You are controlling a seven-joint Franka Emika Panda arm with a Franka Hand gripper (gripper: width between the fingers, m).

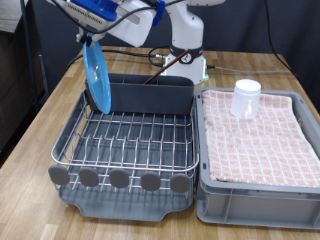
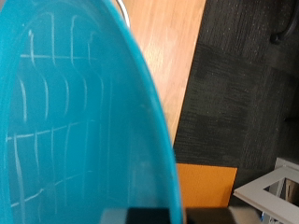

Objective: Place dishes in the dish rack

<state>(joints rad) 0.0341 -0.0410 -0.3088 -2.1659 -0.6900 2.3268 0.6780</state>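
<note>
My gripper is shut on the top edge of the bright-blue plate. It holds the plate upright on edge over the back left part of the dish rack, with the lower rim near the wire grid beside the grey cutlery bin. In the wrist view the plate fills most of the picture and mirrors the wires. The white mug stands upside down on the pink checked cloth at the exterior view's right. The wooden spoon leans in the grey cutlery bin.
The grey bin lined with the pink checked cloth stands right of the rack. A row of rounded tabs lines the rack's front. The robot base stands behind. Wooden tabletop lies left of the rack.
</note>
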